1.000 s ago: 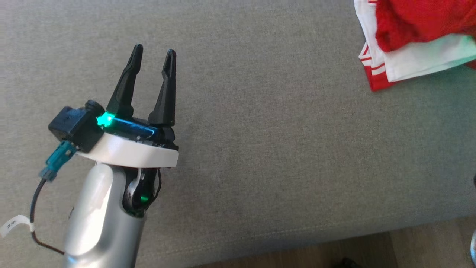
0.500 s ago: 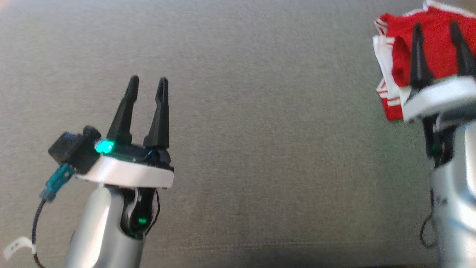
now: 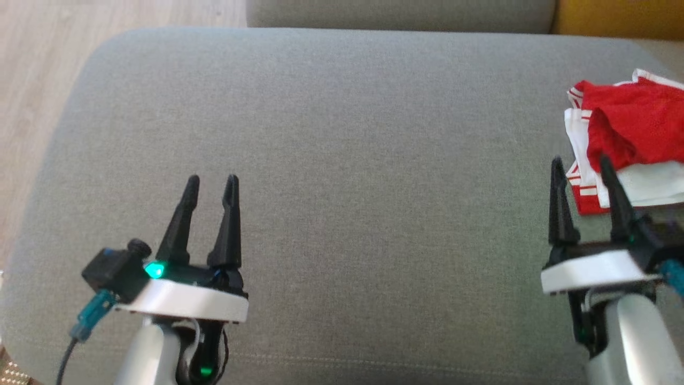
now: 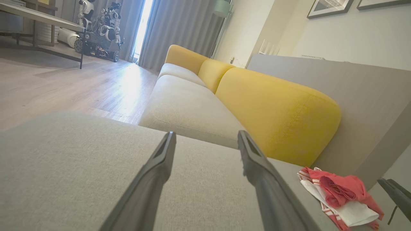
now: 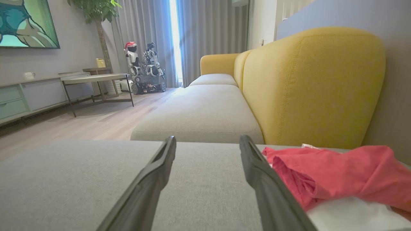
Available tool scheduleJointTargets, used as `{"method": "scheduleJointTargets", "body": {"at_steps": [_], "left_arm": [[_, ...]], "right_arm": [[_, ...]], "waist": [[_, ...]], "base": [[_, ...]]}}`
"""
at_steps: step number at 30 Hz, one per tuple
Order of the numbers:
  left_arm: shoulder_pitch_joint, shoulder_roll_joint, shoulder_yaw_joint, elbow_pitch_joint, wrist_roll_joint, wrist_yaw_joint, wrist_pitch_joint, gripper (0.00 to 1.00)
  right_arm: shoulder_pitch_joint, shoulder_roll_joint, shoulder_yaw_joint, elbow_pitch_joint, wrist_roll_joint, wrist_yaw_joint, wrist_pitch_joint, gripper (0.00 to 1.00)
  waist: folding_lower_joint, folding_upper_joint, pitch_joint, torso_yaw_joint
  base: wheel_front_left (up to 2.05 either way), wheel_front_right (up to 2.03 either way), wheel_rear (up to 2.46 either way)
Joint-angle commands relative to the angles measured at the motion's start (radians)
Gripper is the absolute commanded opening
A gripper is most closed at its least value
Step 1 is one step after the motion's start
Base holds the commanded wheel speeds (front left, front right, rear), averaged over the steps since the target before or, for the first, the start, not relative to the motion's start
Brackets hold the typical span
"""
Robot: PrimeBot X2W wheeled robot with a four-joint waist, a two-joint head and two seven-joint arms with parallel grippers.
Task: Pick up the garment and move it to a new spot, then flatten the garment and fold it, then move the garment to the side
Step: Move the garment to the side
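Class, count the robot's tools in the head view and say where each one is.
2. The left tool is at the lower left, over the grey cushion. The right tool is at the lower right, beside the red-and-white garment. Both stand open.

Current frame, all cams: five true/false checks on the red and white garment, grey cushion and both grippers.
1. The crumpled red and white fabric garment lies near the right end of the grey fabric seat cushion. True.
2. The right gripper is shut on the garment. False: its jaws stand apart, with nothing between them.
3. The left gripper is open and empty above bare cushion. True.
4. The garment is folded flat. False: it lies bunched in a heap.
5. The padded backrest behind the garment is blue. False: it is yellow.
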Motion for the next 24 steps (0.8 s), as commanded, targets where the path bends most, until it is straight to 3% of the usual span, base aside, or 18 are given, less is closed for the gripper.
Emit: {"method": "scheduleJointTargets", "body": {"at_steps": [1, 24], "left_arm": [[-0.013, 0.005, 0.023, -0.036, 0.017, 0.009, -0.005, 1.0], [0.026, 0.005, 0.068, -0.119, 0.072, 0.097, -0.005, 1.0]], "right_arm": [[0.008, 0.008, 0.016, -0.035, -0.016, 0.007, -0.021, 1.0], [0.072, 0.017, 0.004, -0.055, -0.002, 0.007, -0.054, 1.0]], "waist": [[0.0001, 0.0, -0.017, 0.009], [0.0001, 0.0, -0.035, -0.011]], "base": [[0.0, 0.0, 0.0], [0.0, 0.0, 0.0]]}}
